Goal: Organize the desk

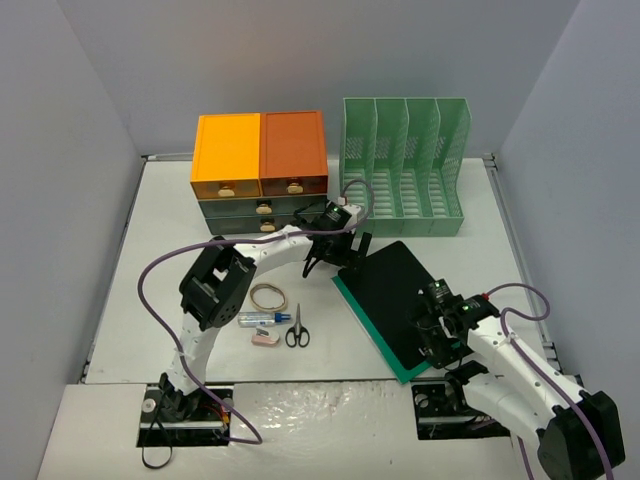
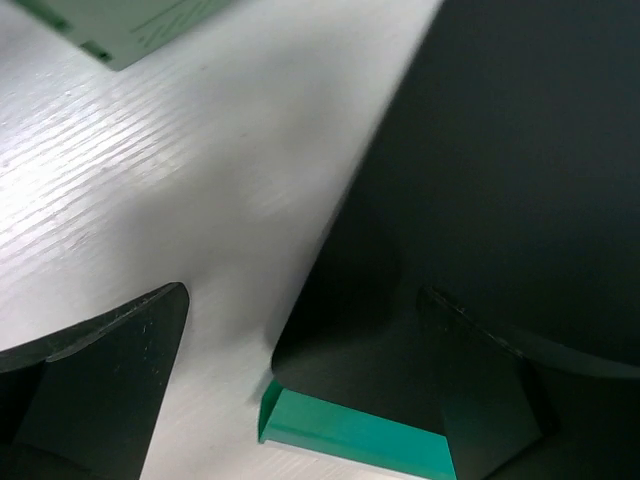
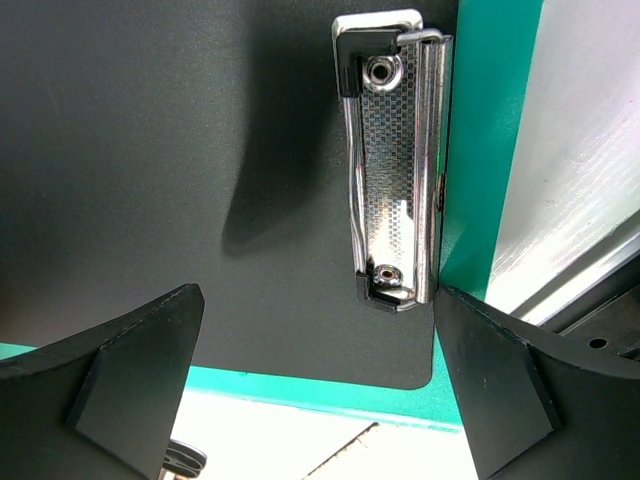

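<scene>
The off-white desk (image 1: 160, 260) carries a black clipboard (image 1: 398, 290) lying on a green folder (image 1: 372, 335) at centre right. My left gripper (image 1: 335, 255) is open and empty, low over the clipboard's far left corner; its wrist view shows the gripper (image 2: 300, 380) straddling the black corner (image 2: 480, 180) and the green folder edge (image 2: 350, 430). My right gripper (image 1: 440, 335) is open and empty over the near end. There its view shows the gripper (image 3: 315, 370) below the metal clip (image 3: 395, 170), with the right finger (image 3: 510, 380) beside it.
An orange-topped drawer unit (image 1: 260, 165) and a green file rack (image 1: 405, 165) stand at the back. A roll of tape, scissors (image 1: 297, 328), a small tube (image 1: 258, 319) and a pink item (image 1: 266, 340) lie left of the folder.
</scene>
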Motion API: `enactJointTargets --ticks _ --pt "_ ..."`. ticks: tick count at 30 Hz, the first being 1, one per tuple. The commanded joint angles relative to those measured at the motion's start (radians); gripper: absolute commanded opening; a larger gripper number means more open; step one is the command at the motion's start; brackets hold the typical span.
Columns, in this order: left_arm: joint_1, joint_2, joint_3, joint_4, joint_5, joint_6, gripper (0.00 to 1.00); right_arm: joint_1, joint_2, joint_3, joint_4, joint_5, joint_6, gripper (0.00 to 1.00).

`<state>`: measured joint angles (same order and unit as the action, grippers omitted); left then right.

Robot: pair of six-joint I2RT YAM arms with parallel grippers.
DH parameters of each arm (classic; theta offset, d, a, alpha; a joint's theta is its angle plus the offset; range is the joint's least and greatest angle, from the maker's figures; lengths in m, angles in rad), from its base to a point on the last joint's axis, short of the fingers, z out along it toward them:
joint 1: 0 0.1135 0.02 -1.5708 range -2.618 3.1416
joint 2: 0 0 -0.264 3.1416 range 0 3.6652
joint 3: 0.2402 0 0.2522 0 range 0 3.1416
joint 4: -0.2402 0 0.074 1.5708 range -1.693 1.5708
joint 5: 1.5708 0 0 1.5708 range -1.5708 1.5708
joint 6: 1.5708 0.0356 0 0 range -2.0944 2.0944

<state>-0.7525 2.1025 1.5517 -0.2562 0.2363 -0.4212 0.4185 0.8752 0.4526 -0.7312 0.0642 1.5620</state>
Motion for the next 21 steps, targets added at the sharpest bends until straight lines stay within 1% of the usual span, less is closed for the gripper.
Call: enactJointTargets --ticks 1,12,16,21 --pt "-0.001 -0.029 0.030 0.066 0.098 -0.025 0.94 0.009 0.030 0.029 -0.019 0.031 0.007 0.97" --pt "-0.001 -0.029 -0.002 0.039 0.159 -0.047 0.86 0.011 0.078 0.061 0.022 0.055 -0.015 0.96" --pt "-0.001 -0.038 -0.022 0.037 0.159 -0.043 0.83 0.025 0.129 0.095 0.056 0.086 -0.041 0.96" --pt "-0.001 -0.028 -0.014 0.015 0.163 -0.036 0.76 0.040 0.190 0.136 0.066 0.122 -0.067 0.96"
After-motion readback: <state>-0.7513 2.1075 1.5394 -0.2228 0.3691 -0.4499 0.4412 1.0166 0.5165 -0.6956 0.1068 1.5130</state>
